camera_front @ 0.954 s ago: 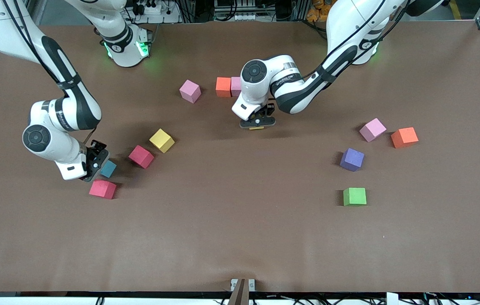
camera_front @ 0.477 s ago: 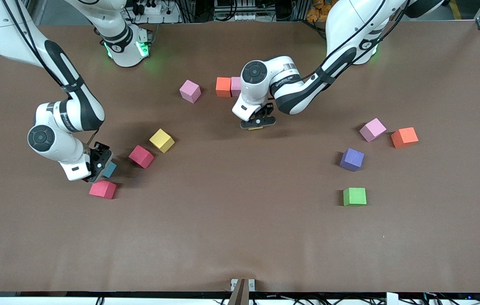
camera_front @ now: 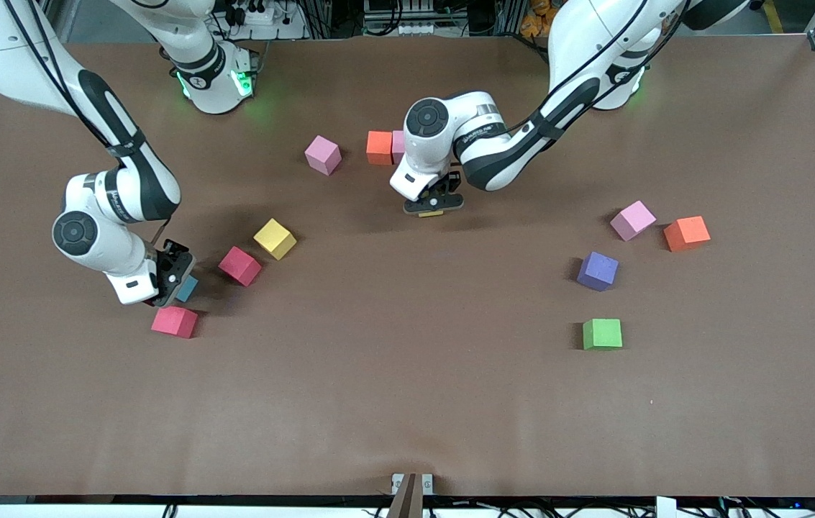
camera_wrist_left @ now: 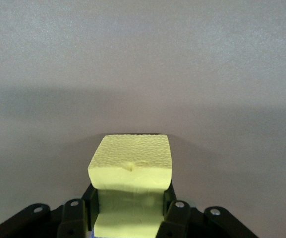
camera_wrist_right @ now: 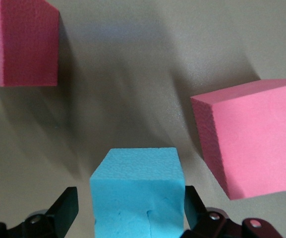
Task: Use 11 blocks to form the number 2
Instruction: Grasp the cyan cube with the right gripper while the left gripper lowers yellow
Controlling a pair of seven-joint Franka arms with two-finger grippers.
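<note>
The left gripper point(camera_front: 433, 208) clenches a yellow block point(camera_wrist_left: 131, 171), plain only in its wrist view. The right gripper point(camera_front: 175, 283) straddles the blue block point(camera_wrist_right: 137, 191); whether it grips, I cannot tell. 2 red blocks point(camera_wrist_right: 254, 141) flank it.

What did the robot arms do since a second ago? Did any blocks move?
The left hand, shut on a yellow block, moved slightly toward the orange block. The right hand slid toward the light blue block until its fingers came around it; they look slightly apart from it. The loose blocks on the table stayed put.
</note>
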